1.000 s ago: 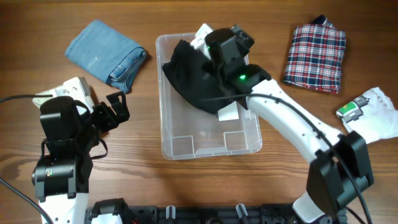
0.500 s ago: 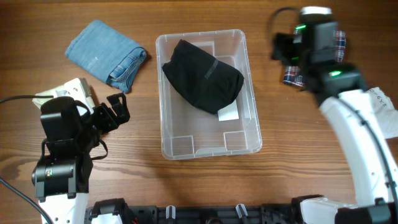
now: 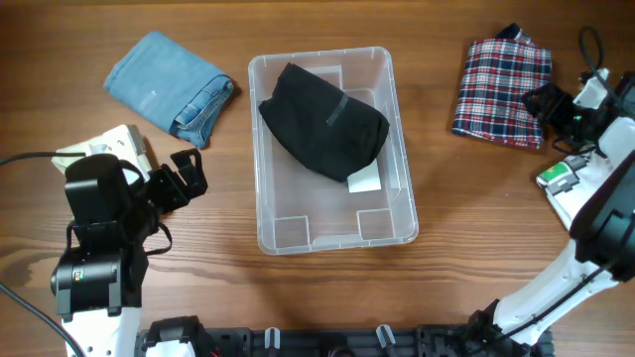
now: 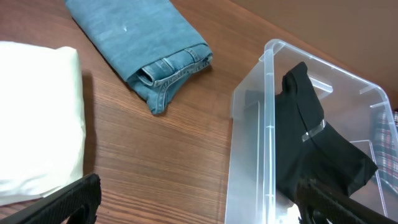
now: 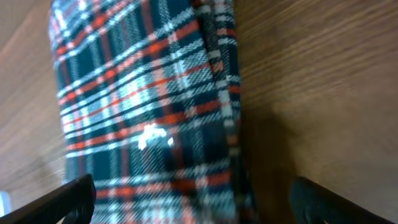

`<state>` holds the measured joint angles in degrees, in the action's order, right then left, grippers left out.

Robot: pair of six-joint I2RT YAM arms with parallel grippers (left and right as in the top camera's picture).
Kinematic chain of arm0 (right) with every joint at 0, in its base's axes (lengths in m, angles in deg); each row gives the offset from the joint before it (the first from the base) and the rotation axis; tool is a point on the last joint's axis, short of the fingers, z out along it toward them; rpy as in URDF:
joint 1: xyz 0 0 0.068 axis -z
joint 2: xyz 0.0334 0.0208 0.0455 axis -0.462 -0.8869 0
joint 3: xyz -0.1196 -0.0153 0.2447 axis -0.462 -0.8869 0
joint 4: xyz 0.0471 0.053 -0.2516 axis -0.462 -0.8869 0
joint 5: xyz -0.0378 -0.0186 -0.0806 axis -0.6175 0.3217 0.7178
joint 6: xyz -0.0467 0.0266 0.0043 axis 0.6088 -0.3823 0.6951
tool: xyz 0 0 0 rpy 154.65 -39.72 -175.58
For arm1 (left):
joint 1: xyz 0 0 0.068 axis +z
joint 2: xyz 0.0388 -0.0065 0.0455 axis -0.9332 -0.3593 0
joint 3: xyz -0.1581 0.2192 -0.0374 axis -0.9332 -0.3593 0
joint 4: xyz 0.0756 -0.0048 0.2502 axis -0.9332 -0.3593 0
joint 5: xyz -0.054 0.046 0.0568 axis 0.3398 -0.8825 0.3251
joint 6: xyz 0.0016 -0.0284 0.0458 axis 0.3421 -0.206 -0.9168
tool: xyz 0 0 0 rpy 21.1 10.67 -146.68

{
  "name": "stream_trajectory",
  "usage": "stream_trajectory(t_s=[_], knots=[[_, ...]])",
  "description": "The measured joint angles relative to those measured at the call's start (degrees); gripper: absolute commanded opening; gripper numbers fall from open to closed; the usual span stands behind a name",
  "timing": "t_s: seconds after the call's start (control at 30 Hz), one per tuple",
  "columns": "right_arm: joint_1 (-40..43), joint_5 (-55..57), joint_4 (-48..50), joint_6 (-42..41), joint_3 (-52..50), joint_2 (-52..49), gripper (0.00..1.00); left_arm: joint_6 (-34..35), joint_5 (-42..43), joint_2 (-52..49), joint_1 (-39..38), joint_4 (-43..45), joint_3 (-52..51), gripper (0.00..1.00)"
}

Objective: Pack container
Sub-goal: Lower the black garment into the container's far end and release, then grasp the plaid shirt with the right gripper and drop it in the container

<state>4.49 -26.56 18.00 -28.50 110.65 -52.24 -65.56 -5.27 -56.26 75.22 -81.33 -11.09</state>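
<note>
Right gripper [image 3: 549,101]: it has swung off the left side of the plaid shirt [image 3: 501,89] and now sits at the shirt's right edge. I see its jaws spread wide, with nothing in them.
Ahead of the right jaws: the plaid shirt [image 5: 143,112] fills the space between them, and bare table [image 5: 311,93] shows to their right.
Left gripper [image 3: 185,171]: same spot as before, jaws spread wide and holding nothing.
Room by the left jaws: bare wood runs ahead of them. The folded jeans [image 4: 137,37] lie ahead, and a white cloth [image 4: 31,118] lies just to their left.
Container [image 3: 260,149]: it sits mid-table, right of the left jaws and well apart from the right jaws. I can see through its walls [image 4: 267,124]. Its rim is rounded.
Black cloth [image 3: 322,119]: it lies in the container's far half, partly over a white label [image 3: 365,181].
</note>
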Motion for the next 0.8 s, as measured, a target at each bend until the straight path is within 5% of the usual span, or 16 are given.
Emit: stream_trajectory(t_s=[0.07, 0.1, 0.13, 0.17, 0.27, 0.57, 0.8], knots=[[-0.11, -1.31, 3.13, 0.39, 0.07, -2.05, 0.97, 0.00, 0.00, -0.07, 0.00, 0.00, 0.00, 1.00], [-0.22, -1.81, 3.63, 0.50, 0.07, -2.29, 0.75, 0.00, 0.00, -0.35, 0.00, 0.02, 0.00, 1.00], [-0.57, -3.04, 4.61, 1.38, 0.13, -2.89, 0.37, 0.00, 0.00, -0.85, 0.00, 0.07, 0.00, 1.00], [-1.25, -4.04, 4.79, 2.08, 0.15, -3.43, 0.22, 0.00, 0.00, -1.55, 0.00, 0.02, 0.00, 1.00], [-4.00, -5.25, 4.61, 2.84, 0.22, -5.11, 0.09, 0.00, 0.00, -2.89, 0.00, 0.02, 0.00, 1.00], [-8.92, -5.90, -6.71, 2.60, 0.09, 1.60, 0.04, 0.00, 0.00, -3.26, 0.00, 0.02, 0.00, 1.00], [-20.11, 0.74, -13.51, 12.61, -0.22, 41.68, 0.04, 0.00, 0.00, -3.32, 0.00, -0.02, 0.00, 1.00]])
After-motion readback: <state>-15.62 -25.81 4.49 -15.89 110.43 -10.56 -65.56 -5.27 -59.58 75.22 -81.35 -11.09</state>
